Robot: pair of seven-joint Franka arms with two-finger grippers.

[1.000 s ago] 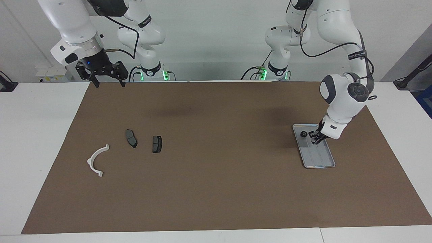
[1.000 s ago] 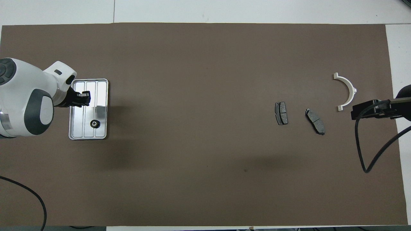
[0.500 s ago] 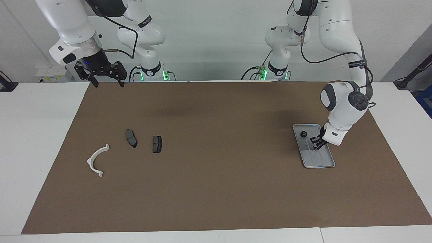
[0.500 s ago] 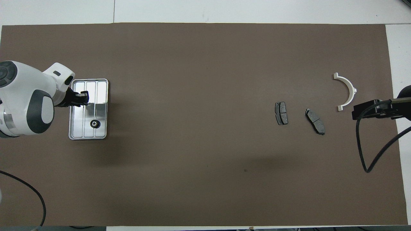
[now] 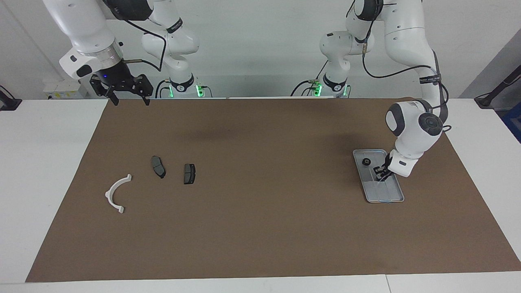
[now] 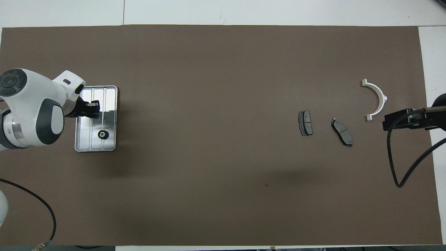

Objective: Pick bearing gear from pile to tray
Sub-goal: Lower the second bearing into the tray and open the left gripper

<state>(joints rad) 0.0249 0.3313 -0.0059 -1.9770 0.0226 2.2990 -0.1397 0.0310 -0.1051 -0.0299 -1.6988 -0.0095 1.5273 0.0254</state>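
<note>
Presently catalogued, largest first.

Brown mat (image 5: pixel 260 191): covers most of the table and carries every item below.

Left arm: reaches in over the tray at its own end of the mat. Left gripper (image 5: pixel 381 173) hangs low above the tray's middle, fingertips a little apart; whether a small part is pinched between them cannot be told.

Right arm: waits. Right gripper (image 5: pixel 128 94) is raised over the middle of the mat's edge at the right arm's end, fingers spread, empty.

Tray (image 6: pixel 79 146): silver-grey, ridged, lying near the mat's edge at the left arm's end.

White half-ring bracket (image 5: pixel 116 193): near the mat's edge at the right arm's end, farthest from the robots of the pile.

Two dark grey brake pads (image 5: pixel 158 167), (image 5: pixel 189 173): side by side, just apart, a little nearer the robots than the bracket.

Bearing gear (image 6: pixel 102 134): small, black, round; already lying in the tray, at the end nearer the robots, apart from the left gripper.

Risks, as judged: the left gripper sits low inside the rim, so a sideways withdrawal could catch the rim and drag the light tray, or knock the gear and roll it out. A straight lift looks safer.
</note>
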